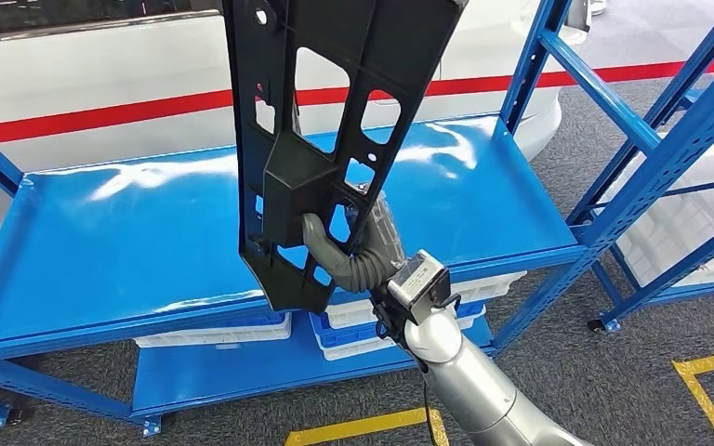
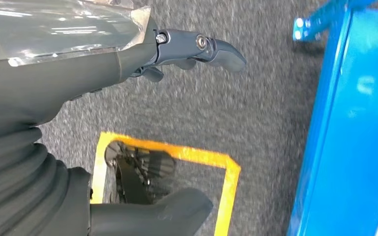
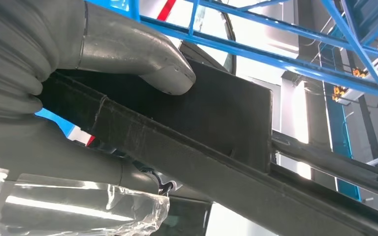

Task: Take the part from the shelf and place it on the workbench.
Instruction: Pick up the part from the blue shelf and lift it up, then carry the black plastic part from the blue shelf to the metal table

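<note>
The left hand (image 2: 128, 69) hangs over grey carpet beside a yellow floor marking (image 2: 177, 157), its fingers (image 2: 211, 49) apart and holding nothing. The blue shelf (image 1: 102, 223) spans the scene. At centre, the right hand (image 1: 353, 255) grips the black part (image 1: 335, 121) near its lower end, holding it upright, lifted above the shelf.

The right hand (image 3: 54, 88) fills the left of the frame — grey ribbed cover, thick grey thumb (image 3: 147, 61) pressed flat on the black part (image 3: 216, 113). The part runs as a dark textured bar from the left edge down to the lower right, with a flat square panel rising at centre. Crinkled clear plastic film (image 3: 78, 211) lies along the lower left. Blue shelf beams (image 3: 285, 59) cross the upper right — bright background behind them.
</note>
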Robot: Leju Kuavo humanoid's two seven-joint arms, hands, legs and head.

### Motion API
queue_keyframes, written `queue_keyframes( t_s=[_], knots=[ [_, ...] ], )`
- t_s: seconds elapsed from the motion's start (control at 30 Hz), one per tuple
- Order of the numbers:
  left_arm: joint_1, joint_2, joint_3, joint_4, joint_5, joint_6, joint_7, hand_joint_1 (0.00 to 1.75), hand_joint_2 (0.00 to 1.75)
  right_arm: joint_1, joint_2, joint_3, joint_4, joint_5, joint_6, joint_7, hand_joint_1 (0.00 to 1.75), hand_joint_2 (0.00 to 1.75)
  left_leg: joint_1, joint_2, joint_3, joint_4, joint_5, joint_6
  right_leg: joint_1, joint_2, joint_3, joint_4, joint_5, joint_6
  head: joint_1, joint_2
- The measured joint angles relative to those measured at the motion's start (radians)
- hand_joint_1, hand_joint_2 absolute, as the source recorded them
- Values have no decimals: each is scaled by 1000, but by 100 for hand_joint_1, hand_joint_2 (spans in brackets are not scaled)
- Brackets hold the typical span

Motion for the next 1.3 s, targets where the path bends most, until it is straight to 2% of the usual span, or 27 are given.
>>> queue_keyframes(
  t_s=[0.07, 0.13, 0.17, 0.2, 0.23, 0.27, 0.3, 0.33, 0.37, 0.43, 0.47, 0.5, 0.57, 0.63, 0.67, 0.7, 0.73, 0.83, 0.87, 0.9, 1.0, 1.07, 1.13, 1.17, 1.2, 1.23, 1.3],
  knots=[
    [-1, 1, 5, 0, -1, 1, -2, 0, 175, -2, 0, 2, 1, 0, -3, 0, 175, 175, -2, 6, 0, -31, 26, 5, -4, -4, -35, 75, -44, 8, 1, 0],
    [-2, -2, 8, 0, -2, 1, -2, 0, 175, -1, -1, 4, 3, -1, -5, -1, 175, 175, 4, 10, -7, -51, 51, 3, -6, -6, -89, 213, -119, 13, 2, 0],
    [-2, -3, 8, 0, -2, 1, -2, 0, 175, 0, -2, 5, 5, -1, -5, -1, 175, 175, 5, 10, -14, -50, 55, 0, -9, -6, -98, 252, -134, 19, 2, 0],
    [-2, -4, 8, 0, -2, 1, -1, 0, 175, 1, -2, 5, 6, -1, -5, -1, 175, 175, 6, 10, -19, -48, 58, -2, -13, -7, -87, 250, -133, 28, 2, 0],
    [-2, -5, 8, 0, -2, 2, -1, 0, 175, 2, -3, 5, 7, -1, -5, -1, 175, 175, 8, 10, -24, -46, 61, -4, -16, -8, -54, 208, -117, 40, 2, 0],
    [-2, -6, 8, 0, -2, 2, -1, 0, 175, 1, -3, 5, 7, -1, -5, -1, 175, 175, 9, 10, -28, -42, 63, -8, -20, -10, -7, 135, -96, 50, 2, 0],
    [-2, -6, 8, -1, -3, 2, -1, 0, 175, 0, -3, 6, 8, -1, -5, -1, 175, 175, 9, 9, -33, -37, 63, -12, -22, -11, 39, 65, -81, 55, 2, 0],
    [-2, -6, 8, -1, -3, 2, -1, 0, 175, 0, -3, 6, 8, 0, -5, -1, 175, 175, 8, 9, -36, -33, 64, -16, -21, -11, 68, 19, -69, 54, 2, 0],
    [-2, -6, 8, -1, -3, 2, -1, 0, 175, 0, -2, 6, 8, 0, -5, -1, 175, 175, 6, 9, -40, -28, 66, -22, -20, -10, 81, -6, -65, 48, 2, 0],
    [-2, -5, 8, 0, -3, 2, -1, 0, 175, 0, -1, 7, 8, -1, -6, -1, 175, 175, 6, 7, -47, -21, 70, -31, -18, -6, 75, -8, -60, 33, 2, 0],
    [-2, -5, 8, 0, -3, 2, -1, 0, 175, -1, 0, 7, 8, -1, -6, -1, 175, 175, 9, 6, -51, -16, 68, -36, -22, -6, 72, -11, -58, 25, 2, 0],
    [-2, -5, 8, 0, -3, 2, -1, 0, 175, -2, 1, 7, 8, -1, -6, -1, 175, 175, 12, 4, -58, -5, 56, -41, -24, -6, 69, -11, -54, 17, 2, 0],
    [-2, -5, 8, 0, -4, 2, -1, 0, 175, -3, 3, 8, 8, -1, -6, -1, 175, 175, 17, 3, -88, 70, -9, -52, -27, -6, 59, -13, -43, -1, 1, 0],
    [-2, -6, 8, 0, -4, 2, -1, 0, 175, -2, 6, 9, 8, -3, -6, 0, 175, 175, 19, 2, -135, 201, -90, -61, -24, -7, 44, -13, -33, -12, 0, 0],
    [-2, -5, 8, 0, -4, 2, -1, 0, 175, -2, 6, 9, 8, -3, -7, 1, 175, 175, 19, 2, -149, 249, -112, -63, -23, -8, 36, -12, -28, -14, 0, 0],
    [-2, -5, 8, 0, -4, 2, 0, 0, 175, -1, 6, 10, 8, -3, -7, 2, 175, 175, 19, 2, -148, 269, -115, -63, -23, -8, 30, -12, -24, -14, 0, 0],
    [-2, -5, 8, 0, -4, 2, 0, 0, 175, -1, 6, 10, 8, -3, -7, 2, 175, 175, 19, 2, -124, 243, -98, -61, -22, -8, 26, -12, -19, -12, 0, 0],
    [-3, -5, 8, 0, -5, 2, 0, 0, 175, -1, 7, 10, 8, -3, -7, 2, 175, 175, 17, -3, 13, 37, -28, -46, -20, -7, 19, -12, -7, -3, 1, 0],
    [-4, -4, 8, 0, -5, 2, 0, 0, 175, -2, 8, 10, 8, -3, -7, 2, 175, 175, 14, -6, 39, -7, -20, -41, -19, -7, 17, -12, -3, 2, 1, 0],
    [-4, -4, 8, 0, -6, 2, 0, 0, 175, -2, 9, 10, 8, -3, -7, 2, 175, 175, 11, -8, 49, -26, -19, -39, -18, -8, 15, -12, 1, 9, 1, 0],
    [-4, -4, 8, 0, -7, 2, 0, 0, 175, -3, 10, 9, 8, -3, -7, 2, 175, 175, 9, -4, 42, -42, 2, -23, -16, -9, 5, -7, 4, 28, 2, 0],
    [-6, -5, 8, -1, -8, 2, 0, 0, 175, -4, 9, 9, 8, -3, -7, 2, 175, 175, 12, 1, 31, -55, 25, -7, -13, -10, -26, 55, -45, 23, 4, 0],
    [-6, -6, 8, -1, -9, 2, 1, 0, 175, -3, 8, 9, 8, -4, -8, 2, 175, 175, 9, 4, 11, -54, 40, 0, -14, -10, -72, 183, -119, 14, 5, 0],
    [-6, -6, 8, -1, -10, 2, 1, 0, 175, -2, 7, 9, 8, -4, -8, 3, 175, 175, 9, 5, 0, -53, 48, 0, -14, -10, -87, 239, -143, 15, 5, 0],
    [-6, -6, 9, -1, -11, 3, 1, 0, 175, -1, 6, 9, 8, -4, -8, 3, 175, 175, 8, 6, -11, -52, 54, 0, -14, -10, -87, 268, -152, 20, 5, 0],
    [-6, -6, 9, -1, -12, 3, 1, 0, 175, 0, 5, 9, 8, -4, -8, 3, 175, 175, 8, 6, -21, -49, 60, -2, -15, -10, -68, 257, -144, 28, 5, 0],
    [-6, -7, 9, -1, -13, 4, 2, 0, 175, 0, 4, 8, 8, -4, -8, 4, 175, 175, 8, 6, -38, -41, 70, -8, -16, -11, 21, 133, -108, 42, 5, 0]
  ],
)
